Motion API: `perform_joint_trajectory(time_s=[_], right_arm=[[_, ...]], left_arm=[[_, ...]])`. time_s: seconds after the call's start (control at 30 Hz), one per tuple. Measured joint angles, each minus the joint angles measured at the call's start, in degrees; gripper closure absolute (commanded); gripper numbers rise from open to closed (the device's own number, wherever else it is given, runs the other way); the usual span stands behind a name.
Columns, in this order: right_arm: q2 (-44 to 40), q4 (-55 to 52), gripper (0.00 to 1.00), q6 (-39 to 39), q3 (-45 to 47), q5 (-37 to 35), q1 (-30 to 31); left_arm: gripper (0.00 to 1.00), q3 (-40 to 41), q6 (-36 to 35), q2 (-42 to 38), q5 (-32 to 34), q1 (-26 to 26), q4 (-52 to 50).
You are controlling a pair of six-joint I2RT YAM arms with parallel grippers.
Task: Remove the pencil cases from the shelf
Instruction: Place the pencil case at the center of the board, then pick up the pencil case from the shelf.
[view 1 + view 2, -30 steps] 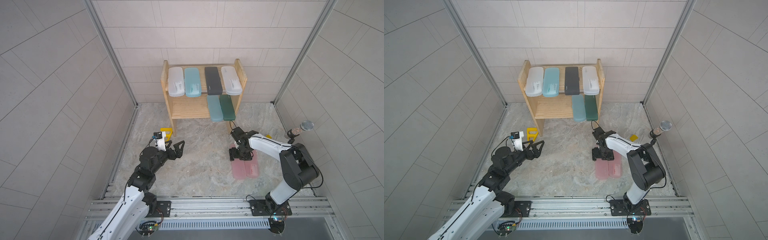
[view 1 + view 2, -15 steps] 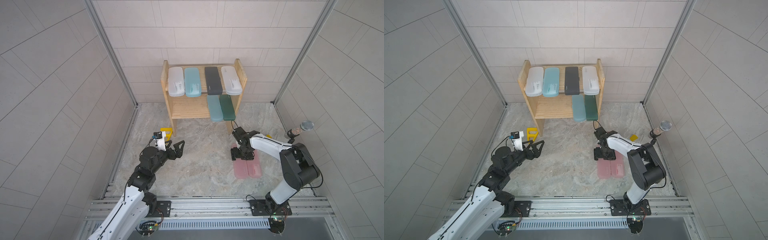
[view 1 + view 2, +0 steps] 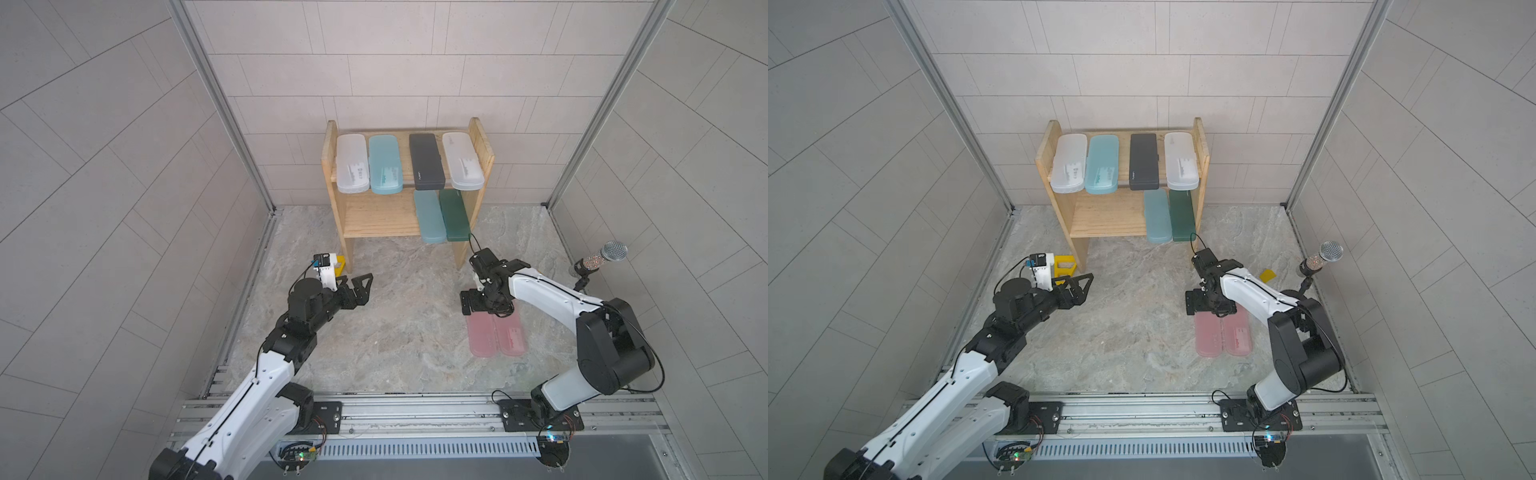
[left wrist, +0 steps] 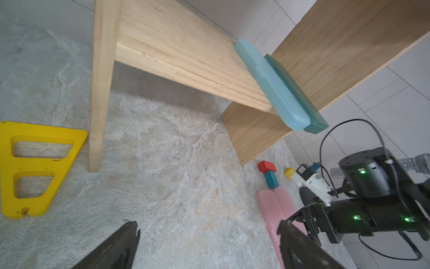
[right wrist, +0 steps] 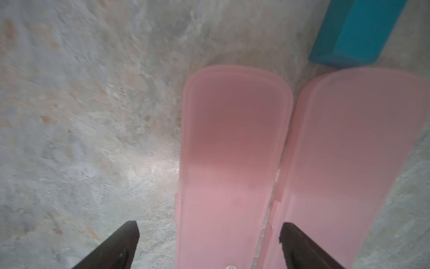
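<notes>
Release: right gripper (image 5: pixel 209 228) jaws apart astride pink case (image 5: pixel 232 139) on floor (image 5: pixel 93 116); we lift straight up, avoid nudging it. Left gripper (image 4: pixel 208 226) jaws apart too, hovers near shelf (image 3: pixel 376 216).

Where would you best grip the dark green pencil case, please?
Probably the front end of the dark green case, from the front, pinching top and bottom: it overhangs the lower tier, while the teal case and side panel hem its long edges.

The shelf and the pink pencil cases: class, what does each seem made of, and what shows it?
Shelf: probably bare light wood, matte; grain lines and board seams show. Pink pencil cases: likely moulded plastic, frosted and translucent, with rounded rims.
</notes>
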State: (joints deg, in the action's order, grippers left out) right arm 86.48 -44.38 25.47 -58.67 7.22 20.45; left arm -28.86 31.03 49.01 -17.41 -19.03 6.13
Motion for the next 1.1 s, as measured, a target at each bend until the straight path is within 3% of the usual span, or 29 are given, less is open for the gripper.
perform_joint_trajectory(time_s=[0.3,0.5,0.8,1.1], right_arm=[[-14.3,0.4,0.00,0.2,-2.7,-2.6,-0.4],[-21.5,0.6,0.00,1.9,-2.8,-3.3,-4.1],[-24.0,0.7,0.00,3.5,-2.7,-0.3,-9.5],[-24.7,0.9,0.00,3.6,-2.7,2.5,-12.6]], left_arm=[[0.00,-7.7,12.8,14.2,-5.5,-0.7,7.3],[0.00,-14.8,22.1,24.5,-8.8,-4.6,13.4],[0.00,-23.0,27.6,34.3,-8.9,-11.0,17.2],[0.03,-30.4,31.1,43.3,-8.2,-11.9,18.0]])
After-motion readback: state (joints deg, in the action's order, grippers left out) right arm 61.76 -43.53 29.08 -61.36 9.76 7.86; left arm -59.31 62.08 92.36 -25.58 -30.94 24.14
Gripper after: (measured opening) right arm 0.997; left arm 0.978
